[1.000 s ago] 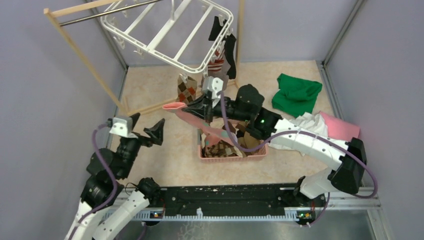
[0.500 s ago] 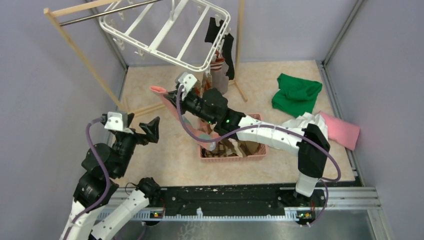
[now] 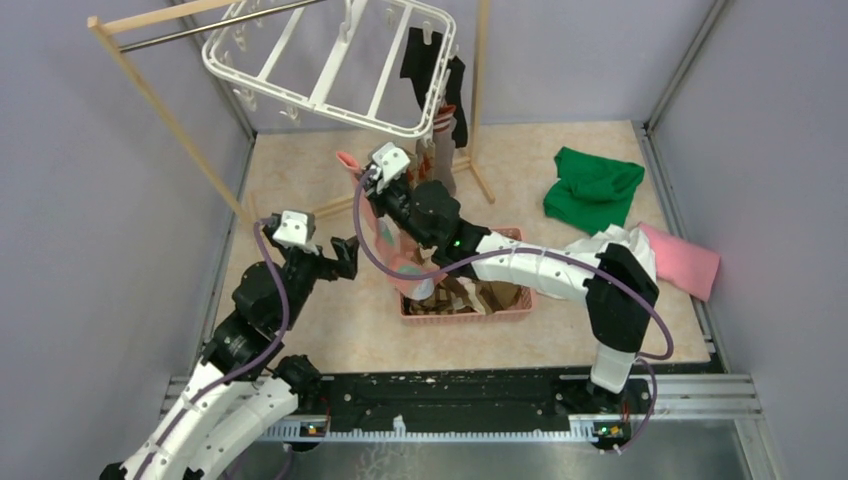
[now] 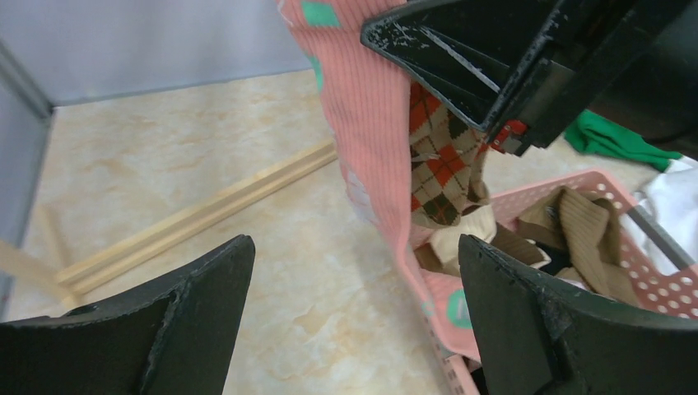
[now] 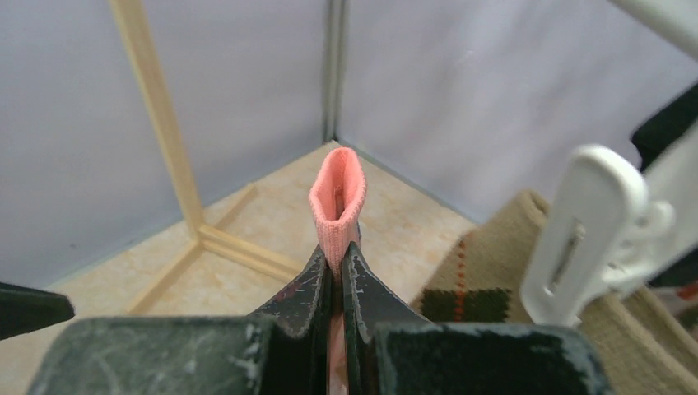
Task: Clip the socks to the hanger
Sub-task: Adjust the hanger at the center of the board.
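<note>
Clamps pink sock near its cuff with right gripper, raised just below the hanger. Holds left gripper wide and empty beside the dangling sock, seemingly not touching.

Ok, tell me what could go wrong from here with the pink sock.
1. The right gripper pinches the pink sock just below its cuff, so little cloth sticks out for the white clip to bite; it may miss.
2. The sock hangs down to the basket; lifting it could snag there.
3. The open left gripper sits close beside the right arm; they could bump.
</note>
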Controlling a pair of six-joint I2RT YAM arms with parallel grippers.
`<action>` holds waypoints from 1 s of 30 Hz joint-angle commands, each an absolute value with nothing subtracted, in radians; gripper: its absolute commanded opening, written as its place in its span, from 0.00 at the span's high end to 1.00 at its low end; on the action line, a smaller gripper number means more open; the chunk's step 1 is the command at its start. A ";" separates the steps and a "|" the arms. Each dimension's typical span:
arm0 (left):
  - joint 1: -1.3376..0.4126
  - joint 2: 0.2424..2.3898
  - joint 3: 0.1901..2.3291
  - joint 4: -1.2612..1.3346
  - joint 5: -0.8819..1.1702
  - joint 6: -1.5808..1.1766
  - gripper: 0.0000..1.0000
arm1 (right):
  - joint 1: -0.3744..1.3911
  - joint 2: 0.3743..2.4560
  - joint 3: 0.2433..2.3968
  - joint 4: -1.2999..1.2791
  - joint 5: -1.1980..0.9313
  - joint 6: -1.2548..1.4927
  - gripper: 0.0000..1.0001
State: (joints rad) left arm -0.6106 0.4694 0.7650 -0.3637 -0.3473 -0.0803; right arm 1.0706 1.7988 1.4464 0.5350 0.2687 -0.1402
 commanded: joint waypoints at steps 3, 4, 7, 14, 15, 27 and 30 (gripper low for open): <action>-0.595 0.525 0.654 0.023 -0.136 -0.155 0.01 | 0.991 1.667 1.368 0.578 0.301 -0.158 1.00; -0.575 0.541 0.647 0.061 -0.095 -0.163 0.01 | 0.982 1.653 1.354 0.578 0.300 -0.159 1.00; -0.441 0.591 0.642 0.152 0.138 -0.215 0.01 | 0.952 1.614 1.316 0.572 0.286 -0.158 1.00; 0.092 0.753 0.399 1.130 0.812 -0.788 0.01 | 0.903 1.545 1.252 0.584 0.226 -0.151 1.00; 0.116 0.795 0.394 1.212 0.847 -0.835 0.01 | 0.892 1.537 1.244 0.584 0.220 -0.147 1.00; 0.231 1.135 0.577 1.615 0.894 -1.041 0.01 | 0.809 1.493 1.203 0.583 0.143 -0.099 1.00; 0.250 1.274 0.648 1.767 0.931 -1.186 0.01 | 0.802 1.485 1.194 0.581 0.134 -0.093 1.00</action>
State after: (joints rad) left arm 0.2230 1.1393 0.5556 1.4208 0.8593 -0.9813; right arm 0.8112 1.5486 1.1984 0.5377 0.1711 -0.1143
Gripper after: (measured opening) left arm 0.989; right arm 0.016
